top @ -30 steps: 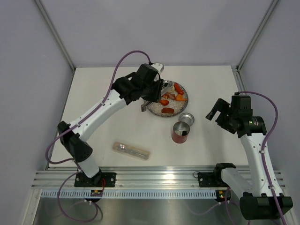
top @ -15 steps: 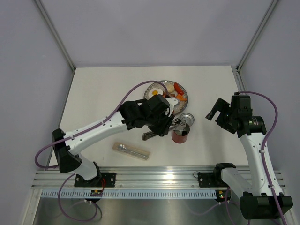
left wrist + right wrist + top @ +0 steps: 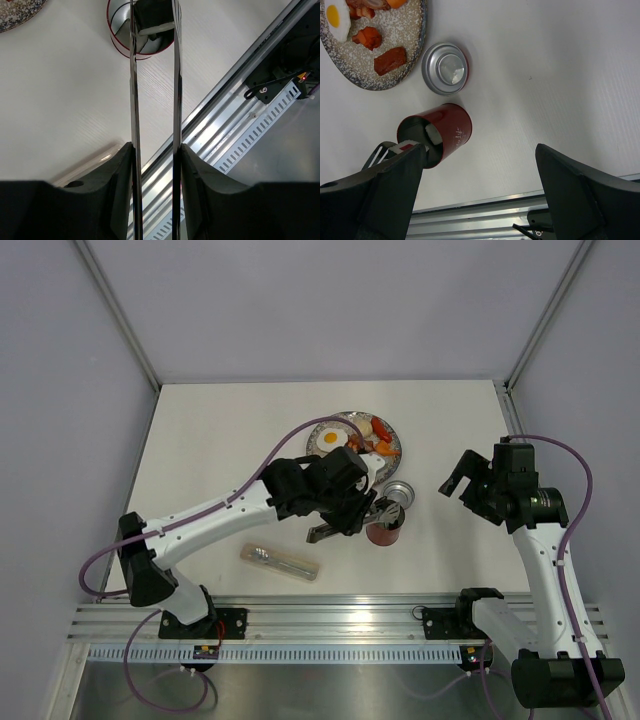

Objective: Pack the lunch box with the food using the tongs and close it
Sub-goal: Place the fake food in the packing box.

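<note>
Squeezing slim silver metal tongs (image 3: 176, 90) in left gripper (image 3: 154, 152), jaws part-closed across both thin arms, joined end out of sight behind the fingers. Springy and slick, probably: expect the 2 arms to flex and twist, so keep the hold square and well back from the tips.

Small black-and-white sushi block (image 3: 155, 15) already lying inside, with the tips right at the mouth of the small red cylindrical lunch box (image 3: 455, 127) with its shiny metal inside. Looks fully past the rim. Light, hard toy piece, likely slippery against metal.

Light, tall jar too: could tip if nudged by the tongs. Standing upright on the table, just beside its round lid (image 3: 446, 68), which lies metal side up.

Beyond that, on the flat speckled grey plate (image 3: 350, 57): fried egg (image 3: 335, 14), red-brown sausage (image 3: 390, 60), orange shrimp (image 3: 370, 37).

Keeping right gripper (image 3: 458, 478) wide open and empty, hovering well apart to the right of the jar.
</note>
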Robot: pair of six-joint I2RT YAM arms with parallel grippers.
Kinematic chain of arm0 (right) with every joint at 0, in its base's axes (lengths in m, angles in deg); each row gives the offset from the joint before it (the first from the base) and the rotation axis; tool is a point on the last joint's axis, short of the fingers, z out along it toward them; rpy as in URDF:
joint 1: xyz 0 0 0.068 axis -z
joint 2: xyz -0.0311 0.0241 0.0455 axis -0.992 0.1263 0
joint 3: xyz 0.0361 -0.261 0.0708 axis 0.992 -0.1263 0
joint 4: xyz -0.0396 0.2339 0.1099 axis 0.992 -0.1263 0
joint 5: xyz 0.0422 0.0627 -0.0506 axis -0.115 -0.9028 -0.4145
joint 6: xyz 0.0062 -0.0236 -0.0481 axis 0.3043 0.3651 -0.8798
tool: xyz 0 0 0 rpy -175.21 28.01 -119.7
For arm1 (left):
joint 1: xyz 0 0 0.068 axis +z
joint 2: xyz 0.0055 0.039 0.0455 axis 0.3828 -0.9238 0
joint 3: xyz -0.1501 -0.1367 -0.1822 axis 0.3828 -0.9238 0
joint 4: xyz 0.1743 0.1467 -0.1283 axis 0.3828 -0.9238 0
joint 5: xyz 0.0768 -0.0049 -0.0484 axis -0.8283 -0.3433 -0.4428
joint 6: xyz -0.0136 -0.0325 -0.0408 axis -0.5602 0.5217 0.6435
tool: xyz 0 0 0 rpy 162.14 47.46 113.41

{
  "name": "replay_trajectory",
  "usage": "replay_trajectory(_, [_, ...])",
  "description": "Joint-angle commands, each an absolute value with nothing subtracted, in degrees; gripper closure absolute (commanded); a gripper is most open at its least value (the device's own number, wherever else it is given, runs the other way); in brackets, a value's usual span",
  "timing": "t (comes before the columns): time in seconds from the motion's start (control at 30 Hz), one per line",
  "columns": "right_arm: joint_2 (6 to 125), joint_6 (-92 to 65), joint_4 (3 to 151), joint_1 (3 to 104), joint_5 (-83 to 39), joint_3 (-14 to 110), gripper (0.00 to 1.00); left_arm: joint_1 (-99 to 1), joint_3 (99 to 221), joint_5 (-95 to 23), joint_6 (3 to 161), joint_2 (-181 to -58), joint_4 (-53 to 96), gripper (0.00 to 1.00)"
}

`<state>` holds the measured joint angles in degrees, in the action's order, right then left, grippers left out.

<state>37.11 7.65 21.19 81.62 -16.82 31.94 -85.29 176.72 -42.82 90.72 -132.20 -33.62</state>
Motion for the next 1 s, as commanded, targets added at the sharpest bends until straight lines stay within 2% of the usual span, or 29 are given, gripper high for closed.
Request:
replay_trajectory(0.0, [36.39,7.11,22.48,81.42,-16.05,32.57,0.0,-85.26,177.56,-43.53,90.07,-133.38,-29.76,0.95])
replay_trajectory(0.07, [36.39,7.02,22.4,81.51,-15.96,32.57,0.01,-85.26,177.64,-43.53,90.24,-133.82,-29.32,0.88])
replay_trajectory(0.2, [36.3,7.11,22.22,81.51,-15.96,32.57,0.01,-85.26,178.0,-43.88,90.51,-134.44,-29.84,0.56])
replay_trajectory(0.27, [36.21,7.02,22.22,81.51,-15.87,32.4,0.01,-85.26,178.0,-43.88,90.68,-134.27,-29.84,0.46])
replay_trajectory(0.57, [36.21,7.2,22.4,81.51,-16.14,32.57,0.01,-85.26,179.58,-45.36,90.77,-133.04,-30.63,0.46])
replay_trajectory(0.73, [36.04,7.2,22.13,81.42,-16.05,32.75,0.01,-85.18,181.85,-47.65,90.51,-132.07,-31.16,0.57])
replay_trajectory(0.97, [35.68,7.37,21.87,81.42,-16.05,32.66,0.0,-82.19,185.2,-49.77,90.42,-131.89,-30.64,0.6])
